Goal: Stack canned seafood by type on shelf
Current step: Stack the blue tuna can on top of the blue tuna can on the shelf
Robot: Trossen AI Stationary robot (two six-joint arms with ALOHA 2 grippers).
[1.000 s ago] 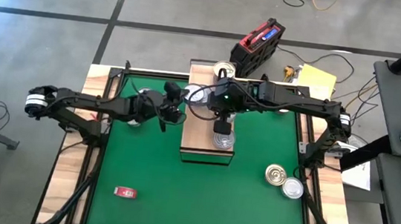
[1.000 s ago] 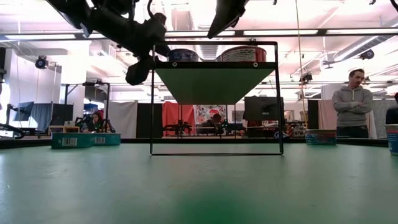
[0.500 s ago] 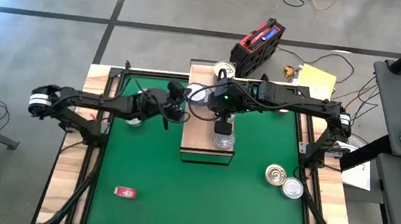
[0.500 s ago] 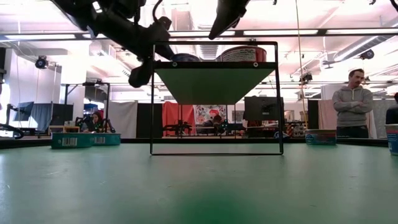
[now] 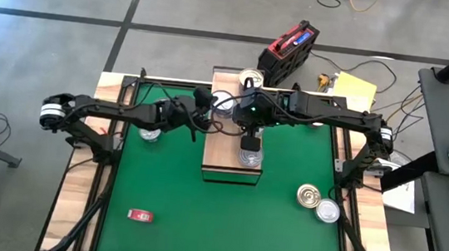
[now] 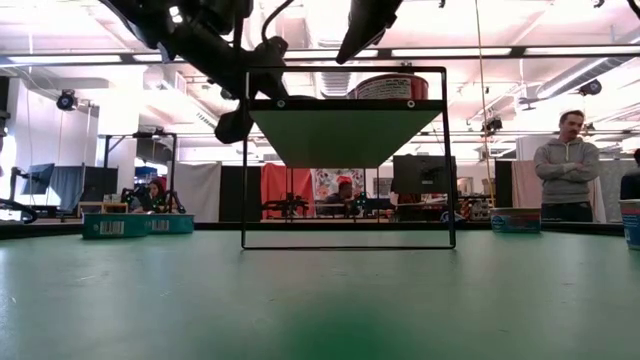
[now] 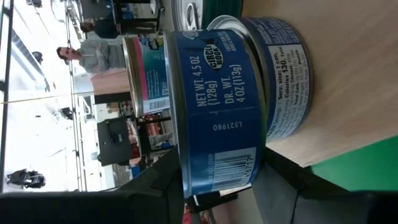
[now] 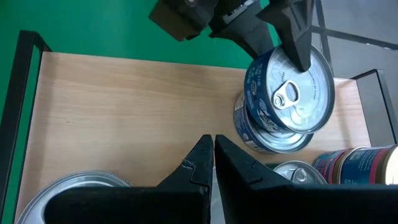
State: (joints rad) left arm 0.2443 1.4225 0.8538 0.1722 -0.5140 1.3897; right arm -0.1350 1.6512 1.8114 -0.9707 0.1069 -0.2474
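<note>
dark-framed shelf (image 6: 345,137) stands on green counter (image 6: 320,300), underside visible. red-labelled can (image 6: 388,87) on top. left gripper (image 6: 240,105) at shelf's upper left corner. right gripper (image 6: 352,40) hangs above shelf top. person (image 6: 565,167) stands beyond, arms folded.

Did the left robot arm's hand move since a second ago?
Yes. In the high view the left gripper, holding a blue can, has moved toward the shelf and now sits at its edge, placing the can on another blue can there.
</note>
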